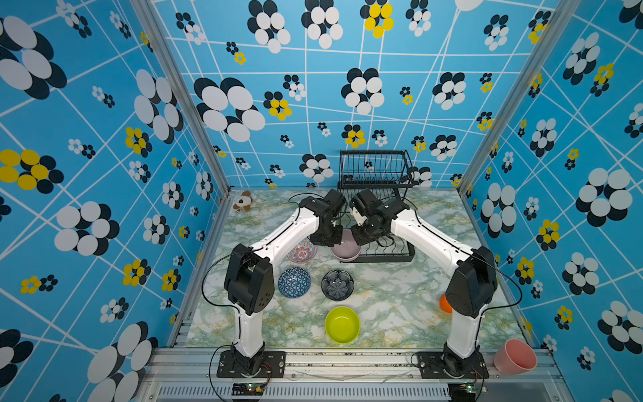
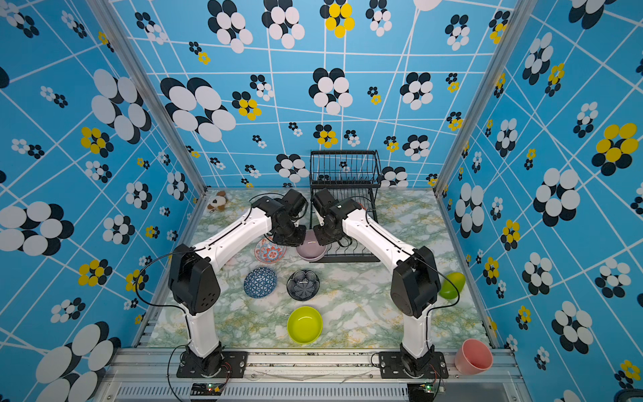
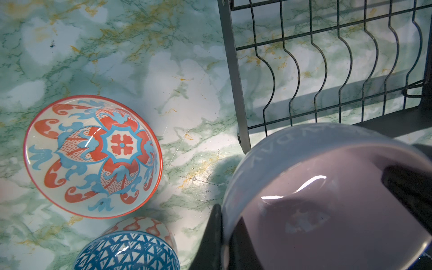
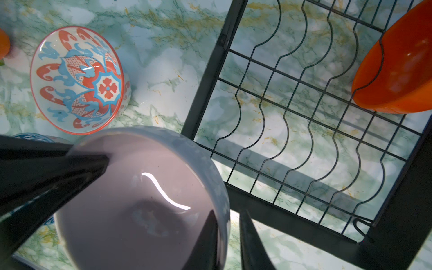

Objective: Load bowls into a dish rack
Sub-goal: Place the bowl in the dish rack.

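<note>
A pale lilac bowl hangs tilted just in front of the black dish rack, off the table. My left gripper is shut on its rim. My right gripper straddles the opposite rim, open, its outer finger apart from the wall. An orange bowl leans in the rack's lower tray. On the table lie the red-blue floral bowl, blue geometric bowl, black flower bowl and lime-green bowl.
A pink cup lies on the front rail at the right. A plush toy sits in the back left corner. Behind the right arm an orange object and a lime-green one are partly hidden.
</note>
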You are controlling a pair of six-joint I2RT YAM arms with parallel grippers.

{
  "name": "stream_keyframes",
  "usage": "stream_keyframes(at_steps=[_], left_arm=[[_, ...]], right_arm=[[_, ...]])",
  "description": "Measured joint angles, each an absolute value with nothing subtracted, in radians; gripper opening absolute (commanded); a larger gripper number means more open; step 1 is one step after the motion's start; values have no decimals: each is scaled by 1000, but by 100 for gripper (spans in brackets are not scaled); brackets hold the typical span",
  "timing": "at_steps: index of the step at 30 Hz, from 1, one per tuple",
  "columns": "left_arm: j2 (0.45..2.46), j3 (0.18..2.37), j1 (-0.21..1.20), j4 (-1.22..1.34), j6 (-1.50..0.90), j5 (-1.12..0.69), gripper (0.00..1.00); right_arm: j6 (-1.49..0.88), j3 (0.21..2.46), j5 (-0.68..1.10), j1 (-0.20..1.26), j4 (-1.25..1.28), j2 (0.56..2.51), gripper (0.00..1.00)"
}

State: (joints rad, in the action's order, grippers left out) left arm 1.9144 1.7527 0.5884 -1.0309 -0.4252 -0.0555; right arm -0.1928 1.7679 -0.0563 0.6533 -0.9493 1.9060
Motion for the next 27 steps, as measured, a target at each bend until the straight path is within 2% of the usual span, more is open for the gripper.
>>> stream_keyframes(at_steps=[5, 10, 16, 17, 23, 25, 26, 27], left_arm=[[1914, 1749, 588, -1025, -425, -56, 0], [1914, 1748, 591, -1023, -442, -56, 0], [1914, 1747, 591, -1022, -445, -60, 0], [1914, 1747, 591, -1021, -446, -60, 2], [1914, 1744, 591, -1015, -445, -68, 32], [1909, 1739, 589, -1000, -443, -81, 34], [1905, 1739, 589, -992, -443, -88, 40], [1902, 1738, 589, -987, -443, -92, 41]], right_arm=[[-190, 1770, -57, 657, -951, 1912, 13], [-201, 1770, -71, 660, -947, 1917, 0], [-202, 1770, -75, 661, -947, 1918, 0], [-202, 1770, -77, 661, -947, 1918, 0], [-200, 1770, -85, 661, -946, 1918, 0], [-200, 1768, -89, 661, -948, 1918, 0], [-200, 1768, -97, 661, -949, 1918, 0], [-200, 1767, -99, 661, -948, 1918, 0]])
